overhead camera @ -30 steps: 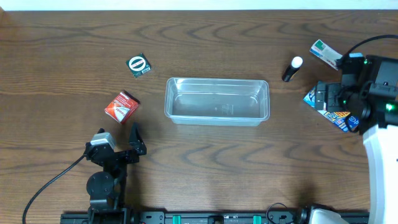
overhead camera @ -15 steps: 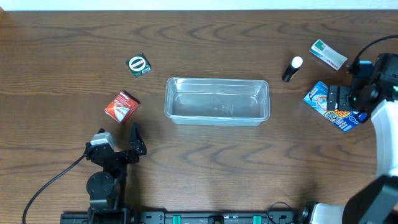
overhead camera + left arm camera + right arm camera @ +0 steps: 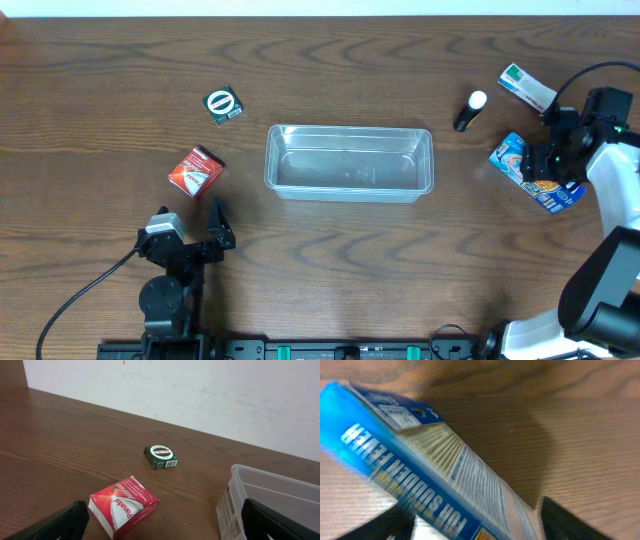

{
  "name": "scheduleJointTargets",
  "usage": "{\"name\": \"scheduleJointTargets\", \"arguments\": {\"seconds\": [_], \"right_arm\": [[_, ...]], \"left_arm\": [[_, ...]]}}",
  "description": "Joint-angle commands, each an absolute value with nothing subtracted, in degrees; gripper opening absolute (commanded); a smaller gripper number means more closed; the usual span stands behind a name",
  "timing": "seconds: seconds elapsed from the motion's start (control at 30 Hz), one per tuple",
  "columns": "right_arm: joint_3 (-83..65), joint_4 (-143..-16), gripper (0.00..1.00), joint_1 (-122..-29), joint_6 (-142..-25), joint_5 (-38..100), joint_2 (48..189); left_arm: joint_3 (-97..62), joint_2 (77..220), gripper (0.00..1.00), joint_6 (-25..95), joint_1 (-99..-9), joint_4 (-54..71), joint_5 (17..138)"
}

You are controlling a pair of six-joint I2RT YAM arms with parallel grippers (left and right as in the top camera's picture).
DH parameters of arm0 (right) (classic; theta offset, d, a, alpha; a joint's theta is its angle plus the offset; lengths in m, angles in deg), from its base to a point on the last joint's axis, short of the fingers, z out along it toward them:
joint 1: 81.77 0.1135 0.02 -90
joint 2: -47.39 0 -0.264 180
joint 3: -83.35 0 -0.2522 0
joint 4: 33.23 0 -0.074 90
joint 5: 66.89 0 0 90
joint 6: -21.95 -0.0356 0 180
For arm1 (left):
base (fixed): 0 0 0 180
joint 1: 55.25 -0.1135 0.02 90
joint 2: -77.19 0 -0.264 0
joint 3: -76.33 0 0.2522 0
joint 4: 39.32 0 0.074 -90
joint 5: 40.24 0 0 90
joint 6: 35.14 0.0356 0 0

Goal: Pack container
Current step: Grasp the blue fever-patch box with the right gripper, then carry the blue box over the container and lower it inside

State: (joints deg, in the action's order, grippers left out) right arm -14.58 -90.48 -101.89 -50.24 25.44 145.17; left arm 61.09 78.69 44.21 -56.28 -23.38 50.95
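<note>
The container, a clear plastic tub, stands empty in the middle of the table; its corner shows in the left wrist view. A blue box lies at the right. My right gripper is down over it, open, with a finger on each side of the box in the right wrist view. My left gripper is open and empty near the front left, just short of a red Panadol box.
A small green box lies at the back left. A black tube with a white cap and a white and green box lie at the back right, close to the right arm.
My right arm has come down with its fingers astride the blue box. The left arm and the other things have not moved.
</note>
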Motion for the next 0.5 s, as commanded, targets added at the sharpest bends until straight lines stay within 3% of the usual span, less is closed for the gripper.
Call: {"name": "scheduleJointTargets", "arguments": {"seconds": [0.0, 0.1, 0.13, 0.17, 0.47], "right_arm": [[-13.68, -90.63, 0.54, -102.28, -50.42, 26.55, 146.05], [-13.66, -90.48, 0.3, -102.3, -50.42, 26.29, 145.87], [-13.66, -90.48, 0.09, -102.3, -50.4, 26.29, 145.87], [-13.64, -90.57, 0.01, -102.33, -50.4, 25.98, 145.85], [-11.23, -94.76, 0.01, -102.33, -50.42, 24.61, 141.32]], "left_arm": [[62.34, 78.67, 0.98, 44.52, -56.57, -21.55, 50.38], [62.34, 78.67, 0.98, 44.52, -56.57, -21.55, 50.38], [62.34, 78.67, 0.98, 44.52, -56.57, -21.55, 50.38], [62.34, 78.67, 0.98, 44.52, -56.57, -21.55, 50.38], [62.34, 78.67, 0.98, 44.52, -56.57, -21.57, 50.38]]}}
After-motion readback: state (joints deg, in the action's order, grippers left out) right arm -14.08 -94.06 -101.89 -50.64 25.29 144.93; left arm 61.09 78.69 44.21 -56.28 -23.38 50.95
